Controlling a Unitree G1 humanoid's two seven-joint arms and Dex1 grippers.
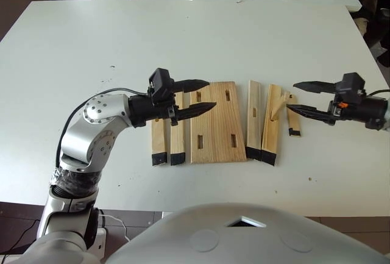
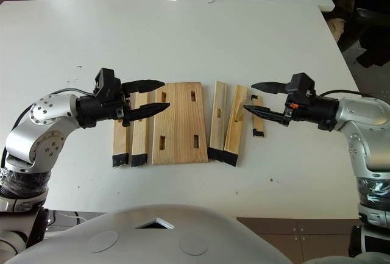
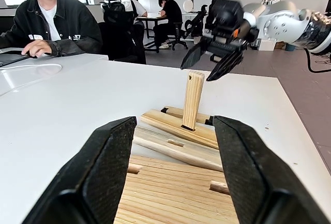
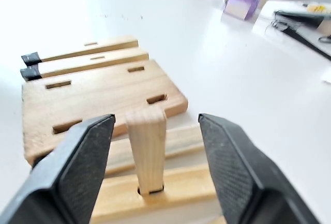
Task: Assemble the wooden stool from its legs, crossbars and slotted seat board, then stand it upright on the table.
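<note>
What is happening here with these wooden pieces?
A robot is assembling wooden parts on the table. The seat board lies flat with two legs on each side. One crossbar stands upright in the slot of a right-hand leg, and the open right gripper straddles it. The left gripper, also open, hovers over the board's left part.

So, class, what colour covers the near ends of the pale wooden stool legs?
Black caps on the pale wooden legs; the left eye view shows them best.
</note>
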